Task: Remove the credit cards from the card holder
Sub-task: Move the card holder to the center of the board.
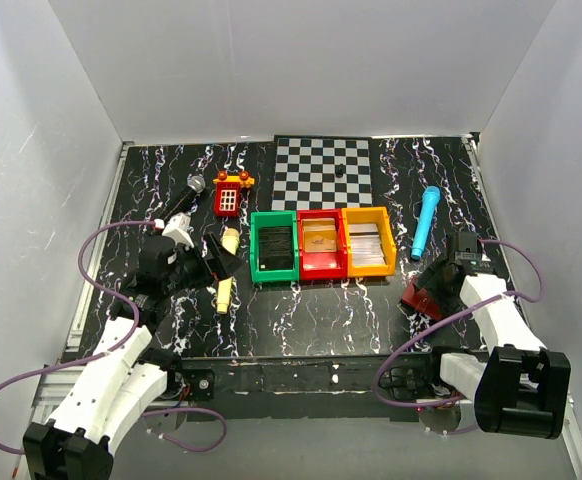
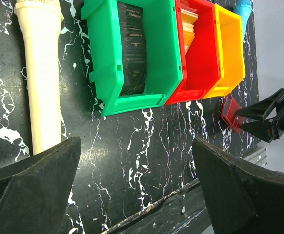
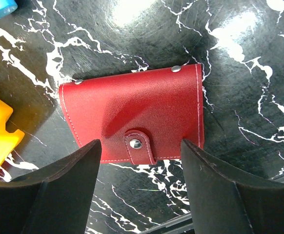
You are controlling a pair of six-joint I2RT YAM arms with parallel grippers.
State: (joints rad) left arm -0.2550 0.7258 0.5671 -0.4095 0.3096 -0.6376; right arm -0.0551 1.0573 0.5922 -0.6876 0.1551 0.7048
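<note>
Spotted right gripper pitched down over card holder, fingers spread wide either side of snap tab, gripping nothing; found holder snapped closed, flat on table right of yellow bin; saw left gripper hovering well up beside cream tube, fingers far apart, empty; got fastened snap only from right wrist; caught right fingertips side-on only from left wrist, couldn't tell if touching holder

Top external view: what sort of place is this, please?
Probably a robot test cell. White walls enclose a black marbled table, a left arm and right arm sit at its near edge, and coloured bins stand in a row.
</note>
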